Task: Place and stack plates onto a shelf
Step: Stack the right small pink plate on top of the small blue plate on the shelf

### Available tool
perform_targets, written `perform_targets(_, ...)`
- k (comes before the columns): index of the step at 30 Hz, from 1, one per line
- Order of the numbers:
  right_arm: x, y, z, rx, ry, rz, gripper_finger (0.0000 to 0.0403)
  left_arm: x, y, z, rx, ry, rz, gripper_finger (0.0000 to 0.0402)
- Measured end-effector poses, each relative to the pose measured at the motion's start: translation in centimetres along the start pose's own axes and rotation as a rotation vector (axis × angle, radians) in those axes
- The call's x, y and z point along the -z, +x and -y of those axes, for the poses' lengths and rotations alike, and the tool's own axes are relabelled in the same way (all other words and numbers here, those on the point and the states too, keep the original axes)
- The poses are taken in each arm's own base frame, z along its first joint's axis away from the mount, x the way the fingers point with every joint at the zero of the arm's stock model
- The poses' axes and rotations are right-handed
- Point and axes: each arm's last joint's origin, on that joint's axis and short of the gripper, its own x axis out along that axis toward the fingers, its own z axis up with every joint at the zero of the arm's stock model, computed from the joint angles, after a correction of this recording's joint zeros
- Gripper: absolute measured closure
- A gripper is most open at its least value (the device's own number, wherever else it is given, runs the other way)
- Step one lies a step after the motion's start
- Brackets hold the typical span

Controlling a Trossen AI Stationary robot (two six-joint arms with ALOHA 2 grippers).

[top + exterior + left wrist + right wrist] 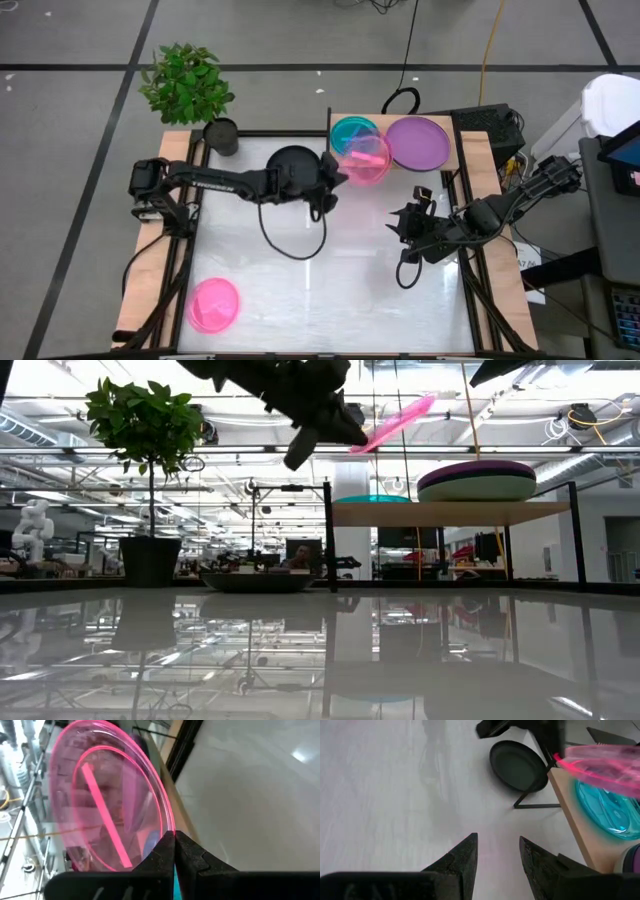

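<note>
While the left pincer (335, 172) stays out of the way of the stack itself, it is clamped on the near rim of a pink plate (365, 158), carrying it tilted above the shelf (460, 125); gripping only the edge leaves the plate's underside free to settle flat. Directly under that plate, on the shelf, lies a cyan plate (350, 130), which is probably the target, since the two small plates would nest. Beside the cyan plate on the shelf sits a purple plate (417, 141) on top of a green one (476, 487), the larger ones grouped together. A black plate (290, 162) rests on the desk (330, 300) just beside the shelf, and another pink plate (213, 305) lies well away from the shelf at the desk's near corner. The right pincer (408, 228) waits in front of the shelf above the desk, fingers apart and empty.
</note>
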Motion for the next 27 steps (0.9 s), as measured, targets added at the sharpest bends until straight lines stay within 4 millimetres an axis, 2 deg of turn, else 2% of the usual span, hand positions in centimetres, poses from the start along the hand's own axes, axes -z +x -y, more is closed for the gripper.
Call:
perform_targets(7, 0.0, 0.0, 0.0, 0.0, -0.005, 0.0, 0.0276, 1.9, 0.3, -3.8, -0.016, -0.097, -0.013, 0.0399)
perform_targets(14, 0.0, 0.0, 0.0, 0.0, -0.019, 0.0, 0.0276, 4.9, 0.9, -5.2, -0.005, -0.281, 0.041, 0.0399)
perform_targets(18, 0.0, 0.0, 0.0, 0.0, -0.023, 0.001, 0.0276, 6.7, 2.3, -4.9, 0.002, -0.424, 0.043, 0.0399)
perform_targets(27, -0.1, 0.0, 0.0, -0.003, -0.026, 0.006, 0.0276, 8.2, 5.6, -2.1, 0.06, -0.443, -0.023, 0.0399)
